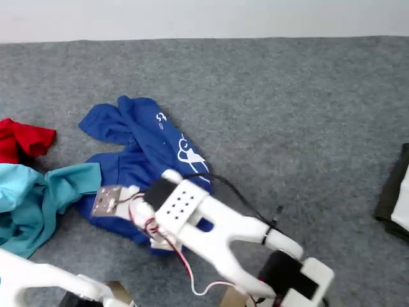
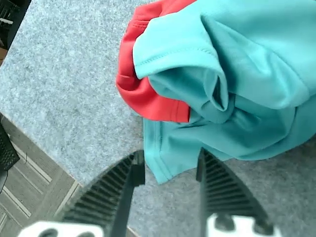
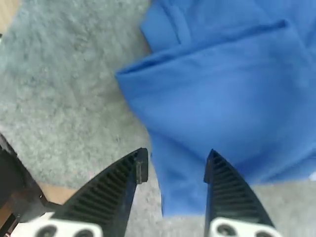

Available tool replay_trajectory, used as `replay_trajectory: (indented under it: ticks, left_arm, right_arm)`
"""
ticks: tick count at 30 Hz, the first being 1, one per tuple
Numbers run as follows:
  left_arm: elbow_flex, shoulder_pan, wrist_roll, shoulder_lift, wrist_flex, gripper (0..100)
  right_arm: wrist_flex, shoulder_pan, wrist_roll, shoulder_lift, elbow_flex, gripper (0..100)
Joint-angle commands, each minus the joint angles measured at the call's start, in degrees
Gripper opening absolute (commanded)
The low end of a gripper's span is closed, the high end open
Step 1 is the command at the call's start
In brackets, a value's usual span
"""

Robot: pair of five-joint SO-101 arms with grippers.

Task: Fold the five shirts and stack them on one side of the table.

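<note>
A crumpled blue shirt point(image 1: 137, 153) is seen near the middle of the grey table point(image 1: 287, 96). A teal shirt point(image 1: 29, 204) is bunched up just beside it, and a red shirt point(image 1: 25, 137) is pressed against that one. A dark cloth point(image 1: 391, 192) is seen well apart, at the other side. The right gripper point(image 3: 177, 160) is partly open over the blue shirt's edge. The left gripper point(image 2: 170, 158) is spread open over the teal shirt's hem, with nothing grasped.

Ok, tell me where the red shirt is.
In the high view the red shirt lies at the picture's left edge, partly under the teal shirt, with the blue shirt to its right.
</note>
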Motion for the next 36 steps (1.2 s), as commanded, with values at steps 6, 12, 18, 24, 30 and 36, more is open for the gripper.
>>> replay_trajectory:
  ticks: [6,12,18,24,30,36]
  left_arm:
    - [2.59,-4.04,-0.35,-1.32,-5.27,18]
    - [2.24,-5.1,-0.44,-1.23,-5.54,18]
    - [2.15,-5.1,-0.53,-1.58,-5.54,18]
    - [2.15,-5.19,-2.37,-1.58,-5.54,18]
    - [2.15,-5.19,-2.37,-1.67,-5.54,18]
    - [1.45,-5.19,-2.37,-1.67,-5.19,18]
  right_arm:
    - [-5.58,-2.07,-0.44,5.93,-3.08,19.5]
    - [-9.8,-2.07,-0.35,9.63,-3.08,19.5]
    - [-12.97,-2.15,-0.35,13.67,-3.08,19.5]
    - [-12.62,-1.89,-0.35,17.01,-4.57,19.1]
    - [-12.35,-1.71,-0.18,18.59,-6.95,0.2]
    - [-4.53,2.86,-0.09,18.42,-13.19,1.0]
